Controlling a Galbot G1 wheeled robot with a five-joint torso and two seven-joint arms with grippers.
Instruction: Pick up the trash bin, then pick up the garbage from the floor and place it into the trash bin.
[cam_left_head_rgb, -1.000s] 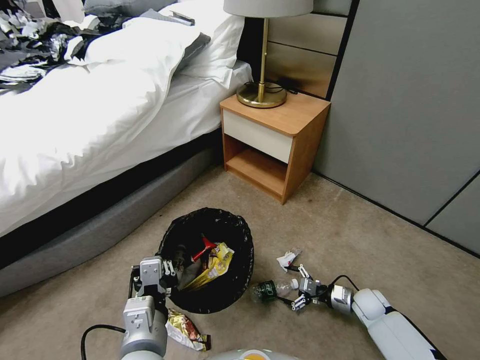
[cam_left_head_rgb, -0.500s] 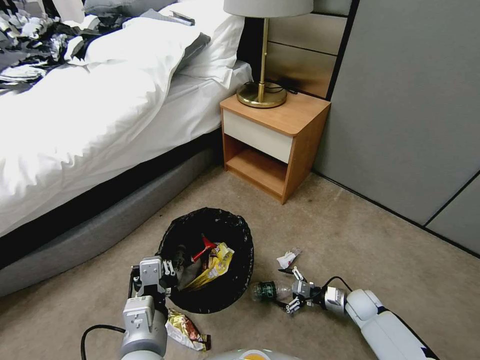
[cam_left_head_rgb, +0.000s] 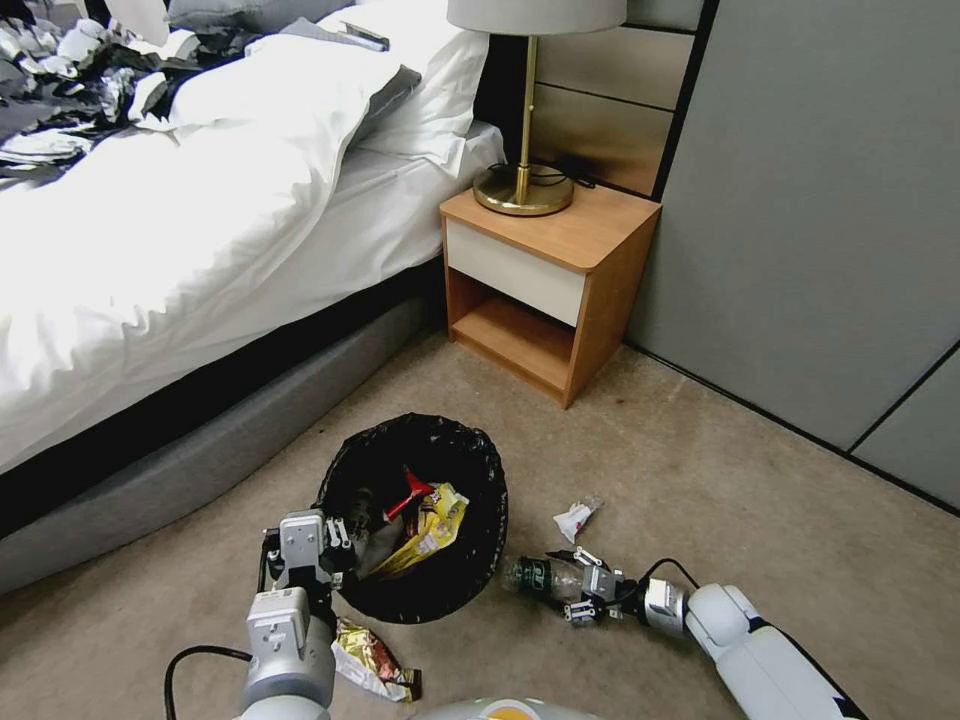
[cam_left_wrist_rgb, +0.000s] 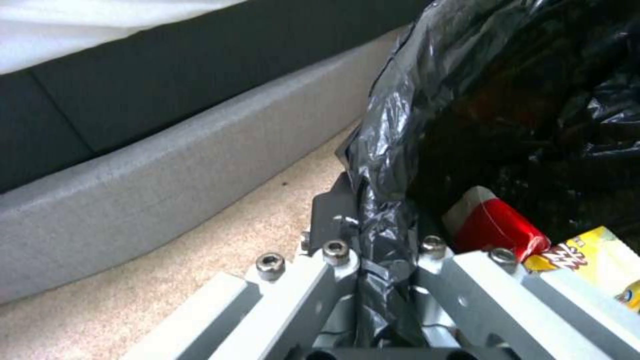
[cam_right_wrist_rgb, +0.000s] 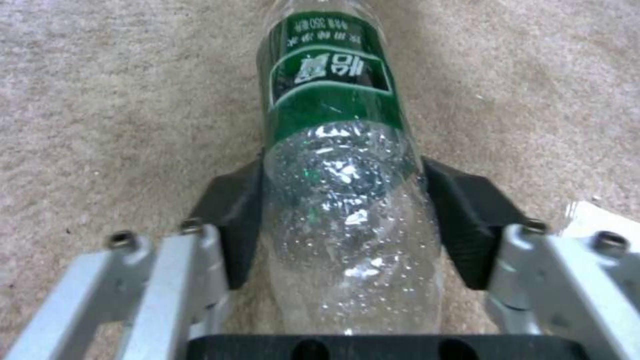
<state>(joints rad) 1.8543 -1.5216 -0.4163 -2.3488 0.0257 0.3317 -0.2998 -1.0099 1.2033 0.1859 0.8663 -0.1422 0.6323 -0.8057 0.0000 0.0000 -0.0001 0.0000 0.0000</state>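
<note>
The trash bin (cam_left_head_rgb: 488, 478), its black liner folded over the rim, stands on the carpet with a red packet (cam_left_wrist_rgb: 493, 222) and a yellow wrapper (cam_left_head_rgb: 432, 530) inside. My left gripper (cam_left_head_rgb: 335, 540) is shut on the near rim, and the left wrist view shows the liner (cam_left_wrist_rgb: 427, 100) pinched between the fingers of the left gripper (cam_left_wrist_rgb: 377, 245). To the bin's right lies the garbage: a clear green-labelled bottle (cam_left_head_rgb: 535, 575) on its side. My right gripper (cam_left_head_rgb: 572, 590) is around it, the pads (cam_right_wrist_rgb: 233, 220) pressing both sides of the bottle (cam_right_wrist_rgb: 330, 100). A small white-red packet (cam_left_head_rgb: 575, 518) lies just beyond.
A shiny snack wrapper (cam_left_head_rgb: 375, 662) lies on the carpet beside my left arm. The grey bed base (cam_left_head_rgb: 200, 465) runs along the left. A wooden nightstand (cam_left_head_rgb: 550, 270) with a lamp (cam_left_head_rgb: 525, 185) stands behind the bin, and a grey wall panel (cam_left_head_rgb: 820, 220) is to the right.
My right gripper slid left along the floor onto the bottle and its fingers closed in from wide open. The left gripper and the bin stayed put.
</note>
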